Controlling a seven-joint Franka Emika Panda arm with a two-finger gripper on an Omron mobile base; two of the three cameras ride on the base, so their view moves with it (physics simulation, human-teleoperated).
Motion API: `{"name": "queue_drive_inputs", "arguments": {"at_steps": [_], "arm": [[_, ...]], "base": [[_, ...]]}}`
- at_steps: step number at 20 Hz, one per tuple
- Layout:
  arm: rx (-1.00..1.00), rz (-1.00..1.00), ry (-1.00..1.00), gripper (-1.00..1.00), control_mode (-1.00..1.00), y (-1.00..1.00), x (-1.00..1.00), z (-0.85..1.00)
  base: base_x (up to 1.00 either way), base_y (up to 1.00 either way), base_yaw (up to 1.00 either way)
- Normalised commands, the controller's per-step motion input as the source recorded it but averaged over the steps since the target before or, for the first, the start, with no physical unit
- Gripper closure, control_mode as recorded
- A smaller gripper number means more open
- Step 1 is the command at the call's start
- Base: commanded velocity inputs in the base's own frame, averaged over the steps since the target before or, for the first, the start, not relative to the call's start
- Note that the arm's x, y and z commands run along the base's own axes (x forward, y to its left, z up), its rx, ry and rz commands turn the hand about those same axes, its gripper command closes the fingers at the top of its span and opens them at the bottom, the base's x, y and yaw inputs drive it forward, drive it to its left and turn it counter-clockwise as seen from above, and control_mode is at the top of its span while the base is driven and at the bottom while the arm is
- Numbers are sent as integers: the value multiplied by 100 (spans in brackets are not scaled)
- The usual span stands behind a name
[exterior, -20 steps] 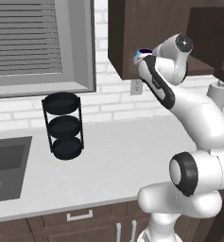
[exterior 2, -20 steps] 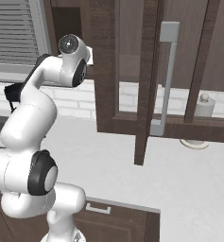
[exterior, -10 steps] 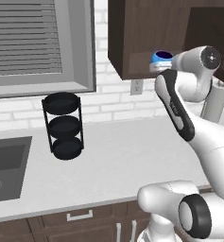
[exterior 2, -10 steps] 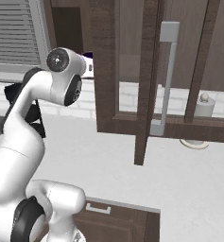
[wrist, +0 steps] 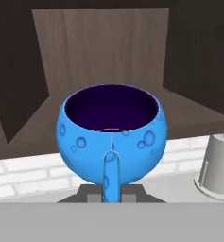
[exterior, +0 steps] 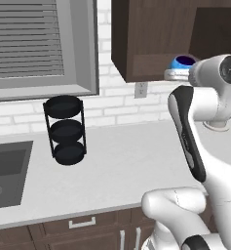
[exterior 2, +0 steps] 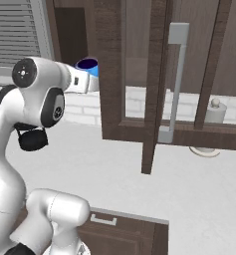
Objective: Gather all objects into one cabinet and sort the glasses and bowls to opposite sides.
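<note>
My gripper (wrist: 111,193) is shut on the handle side of a small bright blue mug (wrist: 111,134) with a dark inside, held upright. The mug (exterior: 183,62) hangs at the level of the bottom edge of the dark brown wall cabinet (exterior: 146,39), just in front of its opening. In the hand view the cabinet's bare wooden shelf (wrist: 184,111) and back wall lie straight ahead of the mug. From the right, the mug (exterior 2: 87,64) sits left of the open cabinet door (exterior 2: 157,84) with its tall grey handle. The glasses are out of view.
A black three-tier rack (exterior: 64,129) stands on the grey counter (exterior: 122,161) by the window. A sink (exterior: 5,168) lies at the far left. A wall outlet (exterior: 140,89) sits under the cabinet. A grey canister (wrist: 217,163) stands on the counter below the shelf, right of the mug.
The arm has drawn back and pulled the blue mug out of the cabinet. The grip on the mug has not changed.
</note>
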Motion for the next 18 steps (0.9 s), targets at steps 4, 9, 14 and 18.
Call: {"name": "queue_drive_inputs", "arguments": {"at_steps": [4, 9, 14, 18], "arm": [[0, 0, 3, 100, -100, 0, -62, 19], [-3, 1, 20, 100, -100, 0, -61, 0], [-1, 0, 27, 100, -100, 6, -39, 0], [0, 0, 19, 100, -100, 16, -17, 0]], "base": [[0, 0, 0], [0, 0, 0], [0, 0, 0], [0, 0, 0]]}}
